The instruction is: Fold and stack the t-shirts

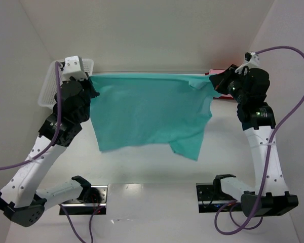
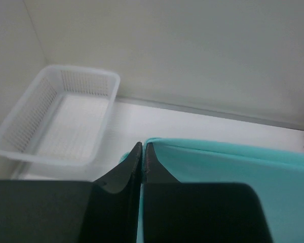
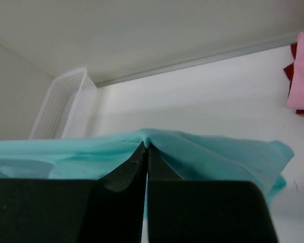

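Teal t-shirt point(image 1: 149, 111) is being held up, spread from 10 to 2 o'clock over the table point(image 1: 142, 174). Its top edge is being pinched by left pincer point(image 1: 92, 85) at 10 and right pincer point(image 1: 213, 81) at 2, both clamped tight on cloth. Pink t-shirt point(image 3: 303, 71) is being carried on red t-shirt point(image 3: 290, 76) at 2 o'clock.

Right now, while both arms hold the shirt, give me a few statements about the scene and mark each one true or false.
1. The left tool and right tool are both shut on the teal t-shirt. True.
2. The teal t-shirt lies folded flat. False: it hangs spread between the tools.
3. The white mesh basket sits on the right arm's side. False: it is at the far left.
4. A folded pink shirt lies on a red shirt. True.
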